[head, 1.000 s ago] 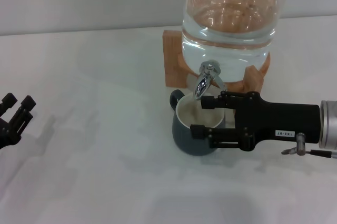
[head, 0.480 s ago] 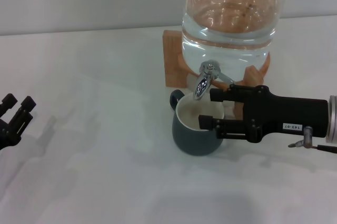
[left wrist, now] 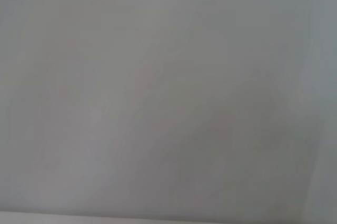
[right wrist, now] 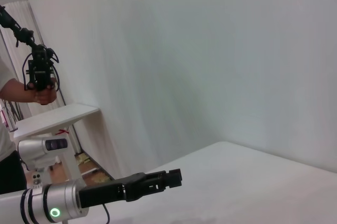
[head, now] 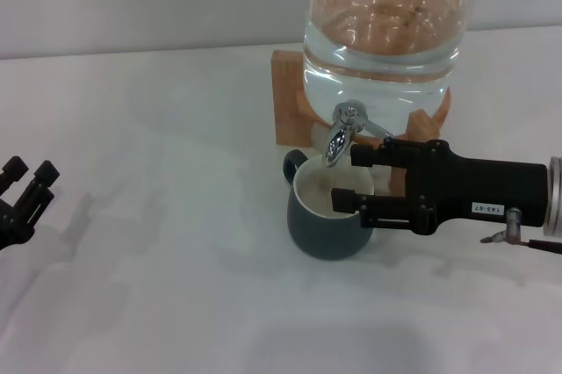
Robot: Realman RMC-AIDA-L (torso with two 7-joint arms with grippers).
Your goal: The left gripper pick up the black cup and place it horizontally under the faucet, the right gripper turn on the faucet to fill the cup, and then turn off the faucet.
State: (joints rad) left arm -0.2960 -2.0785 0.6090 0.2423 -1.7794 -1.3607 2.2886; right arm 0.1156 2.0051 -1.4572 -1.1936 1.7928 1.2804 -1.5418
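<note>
The black cup [head: 327, 225] stands upright on the white table, its cream inside open right under the faucet [head: 339, 139]. The faucet is a chrome tap on the clear water jar [head: 382, 32], which sits on a wooden stand [head: 288, 97]. My right gripper [head: 348, 179] reaches in from the right with its fingers open and empty. The upper finger lies beside the faucet's lever and the lower finger over the cup's right rim. My left gripper [head: 26, 183] is parked open at the far left edge, well away from the cup. It also shows in the right wrist view [right wrist: 178, 175].
The white table [head: 158, 286] spreads out in front of and to the left of the cup. A wall stands behind the jar. In the right wrist view a person [right wrist: 37, 82] stands far off beside a small white table [right wrist: 58, 116]. The left wrist view shows only a plain pale surface.
My right gripper has drawn back to the right, off the cup's middle, so its upper finger now lies by the faucet lever. The cup and my left gripper have not moved.
</note>
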